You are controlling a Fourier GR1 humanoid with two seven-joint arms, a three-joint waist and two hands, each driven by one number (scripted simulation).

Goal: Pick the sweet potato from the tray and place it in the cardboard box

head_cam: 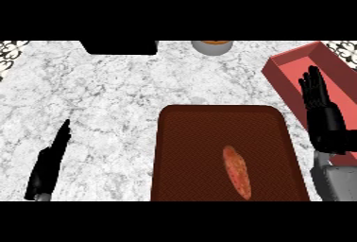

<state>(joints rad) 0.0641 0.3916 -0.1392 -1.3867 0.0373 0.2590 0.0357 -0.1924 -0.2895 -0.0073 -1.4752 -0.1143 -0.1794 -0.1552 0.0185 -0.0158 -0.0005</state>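
Marble counter point(125, 104), tray point(209, 123), sweet potato point(236, 171)

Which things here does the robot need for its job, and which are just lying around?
For the job:
sweet potato, lying on the brown tray
red box, at the right
right hand, open in front of the box

Just lying about:
black thing at the far edge
grey pot at the far edge
left hand, resting open at the left

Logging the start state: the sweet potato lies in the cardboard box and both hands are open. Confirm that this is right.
Not quite. The head view shows the sweet potato lying on the brown tray, not in the cardboard box at the right. The rest holds: the left hand and right hand are both open.
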